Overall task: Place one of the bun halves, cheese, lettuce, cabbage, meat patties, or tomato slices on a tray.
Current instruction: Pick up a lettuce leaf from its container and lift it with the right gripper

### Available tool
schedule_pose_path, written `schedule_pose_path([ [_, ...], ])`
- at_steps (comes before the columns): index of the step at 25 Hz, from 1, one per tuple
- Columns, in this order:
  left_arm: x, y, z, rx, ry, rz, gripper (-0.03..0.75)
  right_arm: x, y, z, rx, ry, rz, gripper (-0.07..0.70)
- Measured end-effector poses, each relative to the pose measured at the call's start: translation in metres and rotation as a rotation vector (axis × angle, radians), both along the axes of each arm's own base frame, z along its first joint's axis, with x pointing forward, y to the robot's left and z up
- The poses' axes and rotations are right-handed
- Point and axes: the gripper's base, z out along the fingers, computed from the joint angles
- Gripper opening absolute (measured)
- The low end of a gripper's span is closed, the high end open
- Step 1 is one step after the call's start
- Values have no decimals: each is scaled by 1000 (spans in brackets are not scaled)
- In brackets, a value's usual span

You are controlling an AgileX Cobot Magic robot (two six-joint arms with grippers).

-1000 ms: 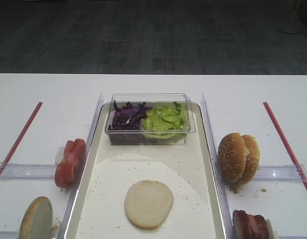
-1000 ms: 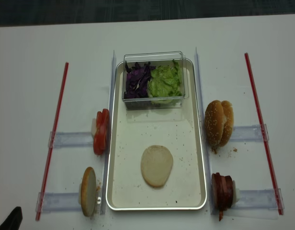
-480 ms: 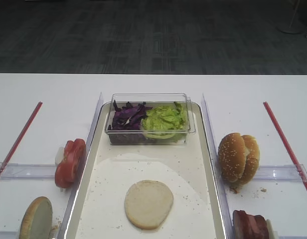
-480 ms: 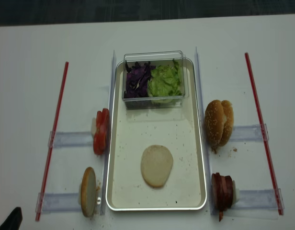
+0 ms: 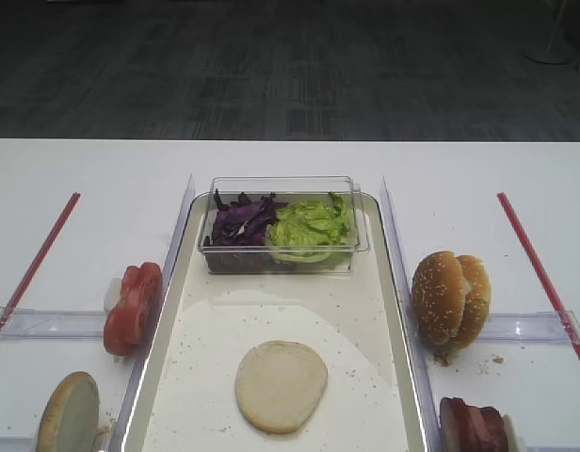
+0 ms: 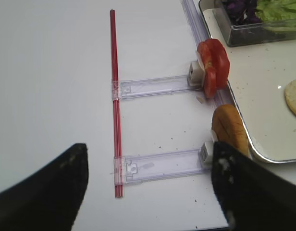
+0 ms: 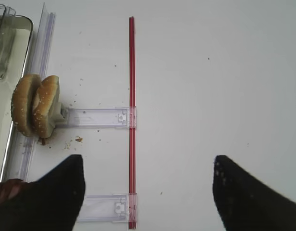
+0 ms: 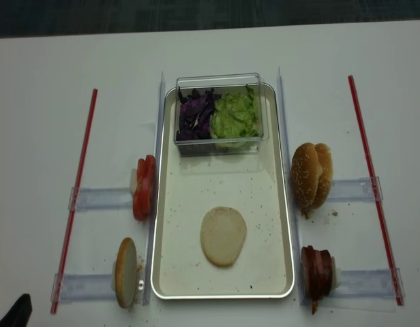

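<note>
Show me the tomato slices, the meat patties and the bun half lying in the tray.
tomato slices (image 8: 144, 187), realsense high view, middle of the red stack
meat patties (image 8: 316, 271), realsense high view, centre of the brown slabs
bun half (image 5: 281, 385), high view, centre of its pale cut face

Wide open white table (image 8: 33, 136) outside both red strips (image 8: 77, 191), free for passing on far left and far right. Middle filled by tray (image 8: 281, 225); clear tub (image 8: 220, 112) blocking its far end, one bun half (image 8: 223, 236) lying flat near the close end, bare floor between. Left lane narrowed by tomato slices (image 8: 144, 187) and an upright bun half (image 8: 125, 281) on clear rails (image 8: 97, 199). Right lane narrowed by standing buns (image 8: 311, 174) and meat patties (image 8: 317, 270). Room between each rail pair.
</note>
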Motion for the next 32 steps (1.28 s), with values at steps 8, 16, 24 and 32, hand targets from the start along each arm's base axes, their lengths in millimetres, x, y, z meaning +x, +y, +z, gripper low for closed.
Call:
schedule_pose_path([
  [8,0,0,0,0,0,0,493,68,1,17,19,125,12,571],
  [16,0,0,0,0,0,0,493,155,2,17,44,255,26,571],
  [24,0,0,0,0,0,0,493,237,3,1,54,343,43,571],
  [32,0,0,0,0,0,0,493,296,2,-34,63,433,42,571],
])
